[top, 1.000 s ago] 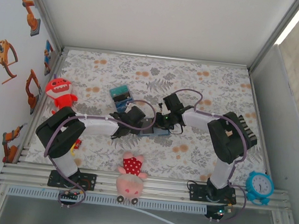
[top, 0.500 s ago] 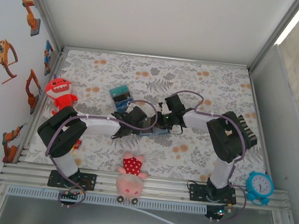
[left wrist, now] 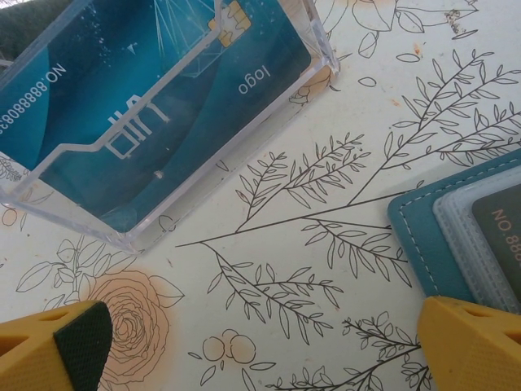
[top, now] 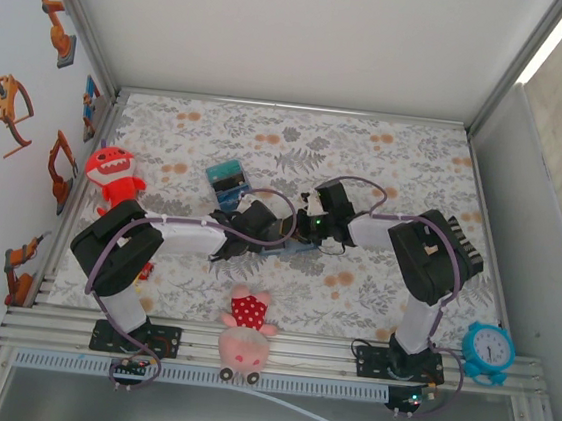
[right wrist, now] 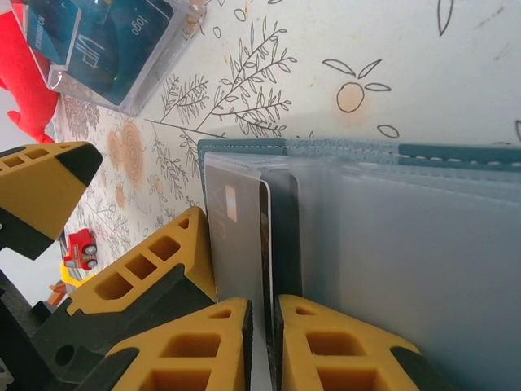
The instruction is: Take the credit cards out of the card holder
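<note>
Right jaws clenched on grey card (right wrist: 232, 236), 1 of 2 in card holder (right wrist: 423, 261); left jaws spread wide.

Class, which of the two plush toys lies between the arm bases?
The pink plush toy; the red one lies beside the left wall.

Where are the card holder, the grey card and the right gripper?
card holder (right wrist: 456, 155): right wrist view, blue stitched edge.
grey card (right wrist: 236, 252): right wrist view, its face below the chip.
right gripper (right wrist: 262, 318): right wrist view, between the yellow fingertips.
</note>
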